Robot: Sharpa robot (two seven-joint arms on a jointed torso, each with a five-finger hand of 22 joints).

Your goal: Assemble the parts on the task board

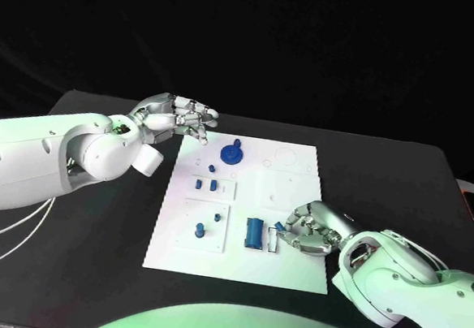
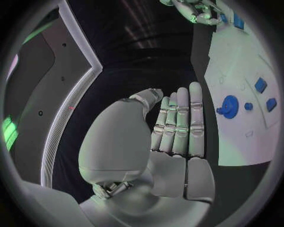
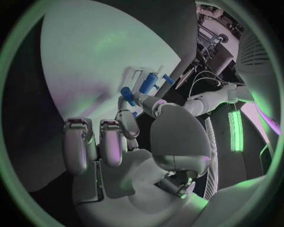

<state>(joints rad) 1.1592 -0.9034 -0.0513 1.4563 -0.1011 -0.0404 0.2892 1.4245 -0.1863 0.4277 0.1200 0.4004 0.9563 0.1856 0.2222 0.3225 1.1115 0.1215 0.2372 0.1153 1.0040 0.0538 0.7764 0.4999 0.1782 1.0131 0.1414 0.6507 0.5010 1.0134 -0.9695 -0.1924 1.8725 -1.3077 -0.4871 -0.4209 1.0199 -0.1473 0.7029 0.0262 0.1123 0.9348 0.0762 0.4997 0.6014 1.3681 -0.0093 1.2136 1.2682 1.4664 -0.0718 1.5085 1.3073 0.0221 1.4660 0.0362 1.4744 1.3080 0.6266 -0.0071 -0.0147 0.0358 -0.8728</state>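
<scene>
Head view: task board (image 1: 283,264) sits mid-surface, long axis running 12 to 6 o'clock. Black surface (image 1: 424,180) shows wide margins on both sides and a narrow strip past the far edge. Left hand (image 1: 178,117) hangs at the board's 11 o'clock corner, over the board's far-left edge, fingers loosely curled, nothing in them. Round blue part (image 1: 232,153) lies just beside it at 3 o'clock, apart from the fingers. Two small blue parts (image 1: 204,183) sit in a left-side recess mid-board, two more (image 1: 207,223) in the recess below. Right hand (image 1: 313,229) hovers over the board's right half near the 4 o'clock edge, fingers bent toward a tall blue part (image 1: 254,232) and a smaller blue piece (image 1: 275,239); contact can't be confirmed here.

Left wrist view: left hand (image 2: 177,137) flat, fingers (image 2: 196,118) straight and together, empty. Round blue part (image 2: 229,106) on the board to the right of the fingers, gap visible. Board edge (image 2: 208,90) runs alongside the fingers; dark surface on the other side.

Right wrist view: right hand (image 3: 118,142) over the board, thumb and one finger pinching a small blue piece (image 3: 127,91). Blue cylinder (image 3: 148,84) right behind it, near the board's edge; other fingers (image 3: 77,142) curled, off the board face.
</scene>
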